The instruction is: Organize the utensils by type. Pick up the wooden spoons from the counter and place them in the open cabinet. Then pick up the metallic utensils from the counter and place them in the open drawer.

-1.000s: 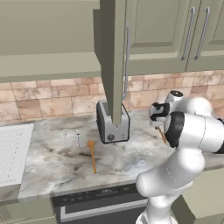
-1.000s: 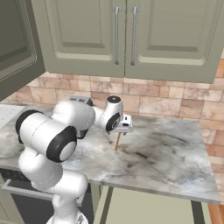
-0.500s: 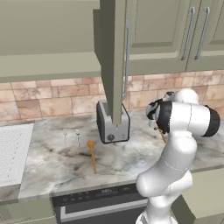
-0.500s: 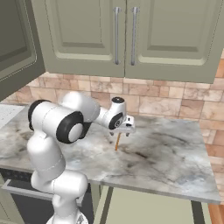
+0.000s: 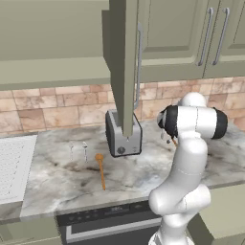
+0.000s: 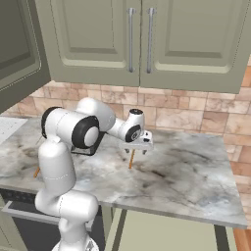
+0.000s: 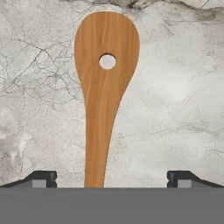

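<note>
While the toaster (image 5: 123, 136) sits under the cabinet door (image 5: 125, 62), the gripper (image 6: 138, 146) hangs spread wide over one spoon (image 7: 103, 87) lying flat on the counter (image 6: 186, 169), another spoon (image 5: 101, 170) by the toaster.

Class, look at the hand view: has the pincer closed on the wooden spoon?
No: the wooden spoon lies flat on the counter, untouched between wide-apart fingertips.

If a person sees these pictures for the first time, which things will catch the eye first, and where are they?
First the wooden spoon with a hole in its bowl, flat on the marbled counter, its handle running down between the open gripper. Next the white arm leaning over the counter's right part. Then a second wooden spoon lying in front of the toaster.
</note>
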Robot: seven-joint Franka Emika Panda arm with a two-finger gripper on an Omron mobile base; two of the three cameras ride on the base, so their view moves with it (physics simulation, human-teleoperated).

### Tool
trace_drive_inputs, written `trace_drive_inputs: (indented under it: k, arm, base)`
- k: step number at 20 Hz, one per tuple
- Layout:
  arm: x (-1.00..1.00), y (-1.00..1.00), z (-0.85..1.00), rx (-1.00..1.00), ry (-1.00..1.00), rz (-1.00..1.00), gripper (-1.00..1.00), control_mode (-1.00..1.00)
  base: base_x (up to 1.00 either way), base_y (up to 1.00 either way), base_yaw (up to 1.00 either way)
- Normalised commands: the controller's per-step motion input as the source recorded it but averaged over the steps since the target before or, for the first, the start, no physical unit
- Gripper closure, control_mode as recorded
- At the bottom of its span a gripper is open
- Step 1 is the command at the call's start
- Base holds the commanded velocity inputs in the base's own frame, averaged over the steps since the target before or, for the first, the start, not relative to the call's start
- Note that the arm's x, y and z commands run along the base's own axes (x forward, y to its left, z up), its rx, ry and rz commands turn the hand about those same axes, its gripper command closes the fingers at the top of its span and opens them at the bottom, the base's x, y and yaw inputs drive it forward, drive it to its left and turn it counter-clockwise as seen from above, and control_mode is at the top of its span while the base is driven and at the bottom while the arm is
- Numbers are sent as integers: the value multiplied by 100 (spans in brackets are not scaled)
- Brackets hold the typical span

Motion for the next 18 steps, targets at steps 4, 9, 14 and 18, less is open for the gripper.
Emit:
trace_drive_inputs:
  k: [4,9,14,18]
  arm:
    - [9,0,-24,1,0,0,-100,-100]
    - [1,0,-32,0,0,0,-100,-100]
    - [0,0,-33,0,0,0,100,-100]
    - [-4,0,-20,1,5,0,100,-100]
  base:
    - [0,0,0]
    - [0,0,0]
    - [0,0,0]
    - [0,0,0]
